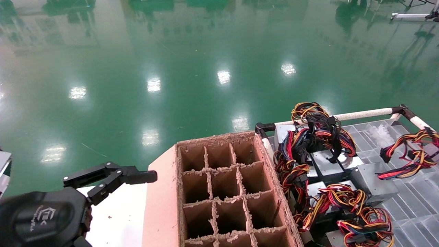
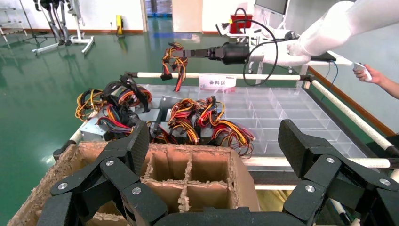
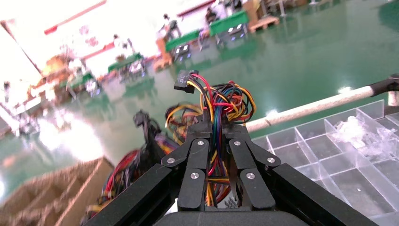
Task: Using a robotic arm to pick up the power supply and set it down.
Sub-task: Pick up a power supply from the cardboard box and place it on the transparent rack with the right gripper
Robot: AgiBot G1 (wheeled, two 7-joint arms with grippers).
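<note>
Green glossy floor surrounds your work: a divided cardboard box (image 1: 226, 192) sits front and centre, and a clear-bottomed tray (image 1: 408, 192) of power supplies (image 1: 331, 161) lies just to its right. Your right gripper (image 3: 217, 141) has its fingers clamped on a wire bundle (image 3: 221, 101), held up over the tray near the white rail (image 3: 310, 108); the unit those wires belong to is in sight just below them. Judging by that grip, carry slowly, since the load will probably swing on its cables. Lift high enough to clear the box wall, centre over one cell, then lower straight down before letting go. Your left gripper (image 2: 214, 150) waits with fingers wide apart, just beside the box's left side; leave it parked.
</note>
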